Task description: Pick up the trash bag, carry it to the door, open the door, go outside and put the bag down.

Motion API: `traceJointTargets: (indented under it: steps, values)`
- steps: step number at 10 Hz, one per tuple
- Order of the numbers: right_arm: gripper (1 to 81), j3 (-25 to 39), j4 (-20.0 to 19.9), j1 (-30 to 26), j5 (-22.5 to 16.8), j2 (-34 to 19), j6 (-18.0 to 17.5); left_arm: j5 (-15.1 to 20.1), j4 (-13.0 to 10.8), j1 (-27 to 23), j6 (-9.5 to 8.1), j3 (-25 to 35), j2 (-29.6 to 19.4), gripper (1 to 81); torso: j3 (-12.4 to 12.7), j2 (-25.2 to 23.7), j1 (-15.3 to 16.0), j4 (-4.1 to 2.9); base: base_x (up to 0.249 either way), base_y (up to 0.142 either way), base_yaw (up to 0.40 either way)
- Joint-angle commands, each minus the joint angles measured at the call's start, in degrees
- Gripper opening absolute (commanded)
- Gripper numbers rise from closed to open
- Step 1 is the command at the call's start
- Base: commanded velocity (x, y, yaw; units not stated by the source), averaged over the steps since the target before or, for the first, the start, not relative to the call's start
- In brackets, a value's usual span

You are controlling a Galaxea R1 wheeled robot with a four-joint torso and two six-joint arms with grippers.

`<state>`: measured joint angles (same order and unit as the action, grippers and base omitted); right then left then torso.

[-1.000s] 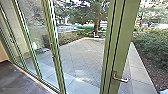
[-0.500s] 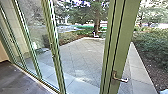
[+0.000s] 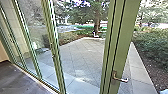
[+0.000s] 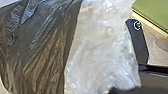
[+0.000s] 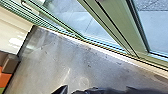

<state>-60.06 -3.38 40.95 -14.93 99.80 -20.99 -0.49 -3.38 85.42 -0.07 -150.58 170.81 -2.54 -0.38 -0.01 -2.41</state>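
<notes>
While the green-framed glass door fills much of the head view, with its lever handle toward four o'clock, the trash bag is at the left wrist, close in front of its camera. Its dark, creased plastic lies beside a whitish, translucent plastic part. The bag is near the left gripper, but I cannot tell whether that gripper is grasping it or released; the right gripper's state is unclear too. Outside, paving runs toward a tree at one o'clock, with shrubs at three.
</notes>
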Motion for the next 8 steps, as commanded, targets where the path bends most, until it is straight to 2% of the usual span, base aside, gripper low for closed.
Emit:
traceJointTargets:
  steps: [1,4,6,8]
  values:
    - [81.1,1.6,-2.0,-12.2,-7.8,-3.9,-7.3,2.9,0.2,-2.8,-0.01,0.2,0.1,1.0,0.0,0.0,0.0,0.00,0.000,0.000,0.000]
    - [81.1,0.7,-1.9,-18.8,-11.3,-3.2,-12.7,2.9,0.2,-2.8,-0.10,0.2,0.1,1.0,0.0,0.0,0.0,0.00,0.000,0.000,0.000]
    - [81.1,-2.7,-1.8,-22.3,-13.9,-0.1,-16.3,2.9,0.3,-2.8,-0.19,0.1,0.1,1.0,0.0,0.0,0.0,0.00,0.000,0.000,0.000]
    - [81.1,-5.0,-2.0,-25.8,-16.4,2.6,-18.2,2.9,0.4,-2.8,-0.19,-0.4,0.2,1.0,0.0,0.0,0.0,0.00,0.000,0.000,0.000]
